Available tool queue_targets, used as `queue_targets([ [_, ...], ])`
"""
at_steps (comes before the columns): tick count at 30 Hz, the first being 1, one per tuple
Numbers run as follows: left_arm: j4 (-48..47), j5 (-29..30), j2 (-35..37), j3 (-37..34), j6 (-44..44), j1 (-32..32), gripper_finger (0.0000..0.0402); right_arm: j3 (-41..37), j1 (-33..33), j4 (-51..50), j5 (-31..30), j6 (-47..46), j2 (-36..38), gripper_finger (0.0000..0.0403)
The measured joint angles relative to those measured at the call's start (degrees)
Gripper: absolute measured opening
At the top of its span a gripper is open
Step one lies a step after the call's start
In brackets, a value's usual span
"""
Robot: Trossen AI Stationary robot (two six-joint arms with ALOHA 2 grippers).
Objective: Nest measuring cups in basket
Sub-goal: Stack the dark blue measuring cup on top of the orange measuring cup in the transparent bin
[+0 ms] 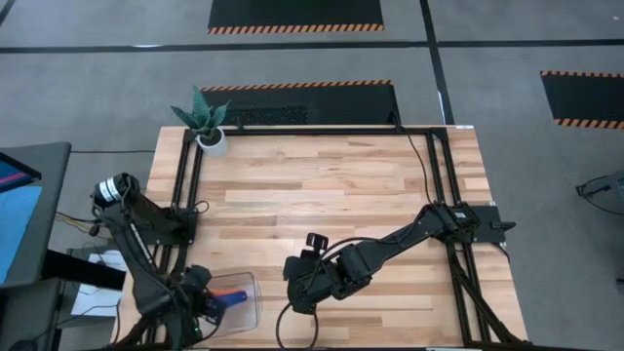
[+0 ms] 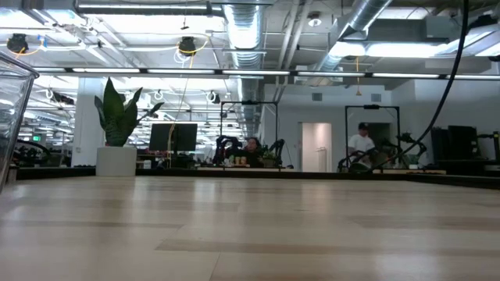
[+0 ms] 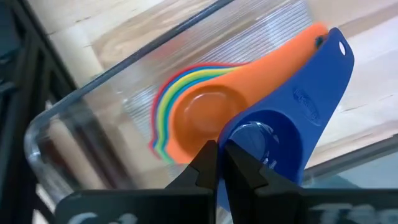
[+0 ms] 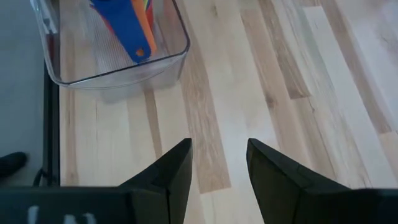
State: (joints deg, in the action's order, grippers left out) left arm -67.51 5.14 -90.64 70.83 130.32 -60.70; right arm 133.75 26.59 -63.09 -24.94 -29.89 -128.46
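The clear basket [image 1: 244,310] sits at the table's near-left corner; its wall [image 2: 14,117] shows in the low view too. Inside it lies a nested stack of measuring cups [image 3: 186,106], an orange-red one [image 3: 205,115] on top, with green, yellow and blue rims showing below. A blue cup [image 3: 292,118] lies tilted over the stack, its handle [image 3: 333,56] pointing away. My left gripper [image 3: 219,163] reaches into the basket, shut on this blue cup. My right gripper [image 4: 219,163] hangs open over bare wood, right of the basket [image 4: 112,62]. My left gripper pinches the blue cup by the bowl's rim [image 3: 231,134], on the side opposite the handle, pointing almost straight down from above. The cup is tilted, its handle lying over the orange-red cup's handle [image 3: 292,46]. Whether its bowl rests in the stack cannot be told.
A white pot with a plant [image 1: 211,138] stands at the table's far-left corner. Dark frame rails [image 1: 190,185] run along the left and right sides. Bare wood [image 1: 322,195] fills the middle of the table. People sit in the room beyond [image 2: 250,148].
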Motion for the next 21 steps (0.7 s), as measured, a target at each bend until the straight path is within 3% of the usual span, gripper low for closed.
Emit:
queue_targets([
  [21, -4.59, -2.45, 0.01, 0.0, -2.38, -0.1, 0.0016, 0.0, -0.09, 0.04, 0.01, -0.02, 0.0, 0.0177],
])
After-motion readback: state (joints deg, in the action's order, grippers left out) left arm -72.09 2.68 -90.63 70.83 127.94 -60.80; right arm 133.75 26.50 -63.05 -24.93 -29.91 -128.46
